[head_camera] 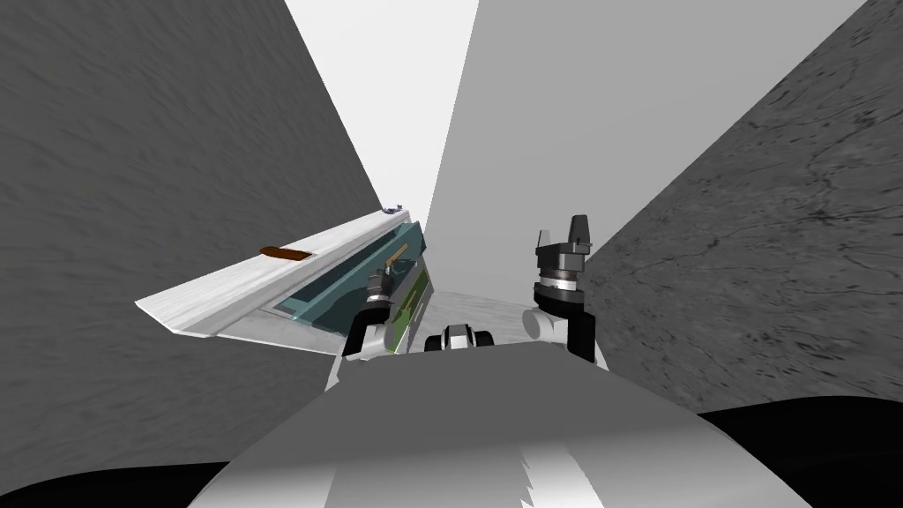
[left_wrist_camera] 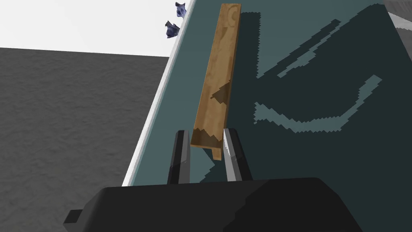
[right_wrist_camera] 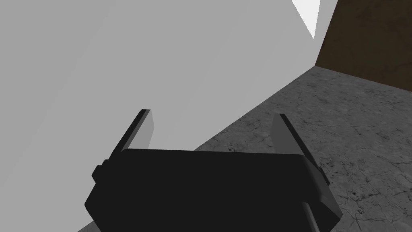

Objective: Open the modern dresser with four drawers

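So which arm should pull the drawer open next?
Left. The left gripper is shut on the end of the wooden handle on the teal drawer front. The right gripper is open, holding nothing, off to the side of the dresser.

Left end effector (left_wrist_camera: 205, 131) boxed in: wooden handle (left_wrist_camera: 217, 76) between its fingers, teal drawer front (left_wrist_camera: 281, 48) close behind. Right end effector (right_wrist_camera: 213, 112) unobstructed above floor (right_wrist_camera: 362, 133).

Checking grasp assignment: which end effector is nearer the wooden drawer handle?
Left. The left end effector clamps the near end of the wooden handle; the right end effector is held up, open, off to the side, apart from the dresser.
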You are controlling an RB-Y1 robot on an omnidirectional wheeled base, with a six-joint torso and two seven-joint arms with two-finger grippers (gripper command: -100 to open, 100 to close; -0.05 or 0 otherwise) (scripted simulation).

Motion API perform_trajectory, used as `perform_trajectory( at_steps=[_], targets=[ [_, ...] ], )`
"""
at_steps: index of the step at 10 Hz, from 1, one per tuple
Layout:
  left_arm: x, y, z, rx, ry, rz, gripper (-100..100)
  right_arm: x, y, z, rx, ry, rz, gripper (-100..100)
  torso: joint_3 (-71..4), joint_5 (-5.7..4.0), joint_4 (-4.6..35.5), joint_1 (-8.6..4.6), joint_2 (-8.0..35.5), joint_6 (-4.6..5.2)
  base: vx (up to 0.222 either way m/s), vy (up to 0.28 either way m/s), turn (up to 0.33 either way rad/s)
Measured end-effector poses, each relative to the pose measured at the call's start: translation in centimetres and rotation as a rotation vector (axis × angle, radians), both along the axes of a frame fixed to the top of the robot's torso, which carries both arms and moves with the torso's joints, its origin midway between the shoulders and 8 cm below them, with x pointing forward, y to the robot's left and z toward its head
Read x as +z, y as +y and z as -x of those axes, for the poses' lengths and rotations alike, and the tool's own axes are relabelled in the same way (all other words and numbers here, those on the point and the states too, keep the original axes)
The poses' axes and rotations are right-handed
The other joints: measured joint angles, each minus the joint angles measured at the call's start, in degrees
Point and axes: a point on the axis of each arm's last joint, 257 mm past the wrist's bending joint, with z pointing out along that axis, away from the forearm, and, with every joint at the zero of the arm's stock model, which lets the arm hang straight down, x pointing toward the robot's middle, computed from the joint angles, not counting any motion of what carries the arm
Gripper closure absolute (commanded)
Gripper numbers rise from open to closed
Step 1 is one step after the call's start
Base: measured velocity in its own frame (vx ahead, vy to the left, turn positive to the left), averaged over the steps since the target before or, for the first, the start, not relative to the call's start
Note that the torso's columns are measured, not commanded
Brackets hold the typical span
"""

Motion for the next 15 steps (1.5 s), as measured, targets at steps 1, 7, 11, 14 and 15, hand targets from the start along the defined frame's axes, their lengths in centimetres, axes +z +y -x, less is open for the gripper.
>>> perform_trajectory(
  at_steps=[1, 7, 11, 14, 15],
  targets=[
    [0.1, -0.3, 0.0, -0.009, 0.0, -0.001, 100, 0.0, 0.0, 0.0, 0.0, 0.0, 0.0, 0, 0.0, 0.02, 0.0, -0.17, 0.0, -0.1, -0.024, -0.169, 0.107],
    [1.3, -1.0, 1.1, -0.032, -0.001, 0.002, -100, 0.0, 0.0, 0.0, 0.0, 0.0, 0.0, 0, -0.1, 0.13, -0.1, 0.2, -0.2, -0.04, 0.02, -0.07, 0.026],
    [3.2, -0.7, 2.9, -0.027, -0.005, 0.002, -100, 0.0, 0.0, 0.0, 0.0, 0.0, 0.0, 0, 0.0, 0.0, -0.1, -0.35, 0.0, 0.03, 0.036, 0.008, -0.006],
    [3.9, -0.6, 4.0, -0.023, 0.008, 0.003, -100, 0.0, 0.0, 0.0, 0.0, 0.0, 0.0, 0, 0.0, -0.1, 0.0, -0.35, 0.0, 0.1, 0.033, -0.001, -0.003],
    [4.1, -0.5, 4.4, -0.023, 0.013, 0.004, -100, 0.0, 0.0, 0.0, 0.0, 0.0, 0.0, 0, 0.0, -0.16, 0.1, -0.4, 0.0, 0.09, 0.043, 0.012, -0.019]
  ],
)
